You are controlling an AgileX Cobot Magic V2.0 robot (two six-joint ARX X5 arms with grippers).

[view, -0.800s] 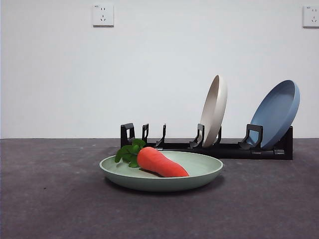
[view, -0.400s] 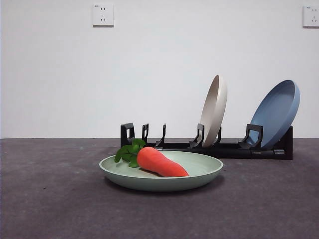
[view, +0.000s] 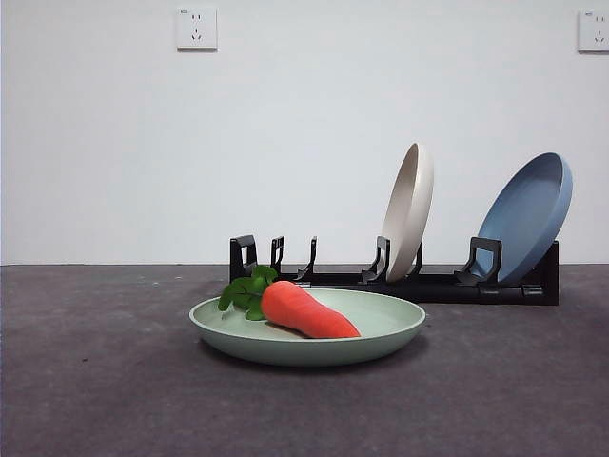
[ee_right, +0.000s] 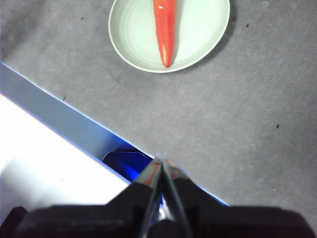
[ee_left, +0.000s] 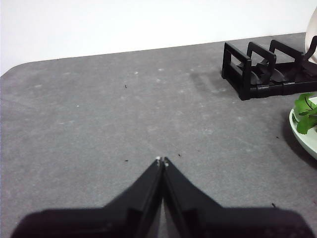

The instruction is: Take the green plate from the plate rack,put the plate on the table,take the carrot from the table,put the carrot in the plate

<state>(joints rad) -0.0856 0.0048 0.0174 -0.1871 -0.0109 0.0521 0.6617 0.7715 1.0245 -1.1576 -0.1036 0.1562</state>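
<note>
Nothing has shifted over the last second: the left claw waits pressed closed and empty above bare tabletop, the carrot lies in the green plate before the plate rack, and the right claw, likewise closed and empty, hangs well back, so the task looks complete.

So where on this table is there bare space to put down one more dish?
The table is bare left of the green plate and in front of it. To its right, before the blue plate, another bare strip. Crowded: behind the green plate, where the plate rack stands with the cream plate. The carrot fills the green plate.
</note>
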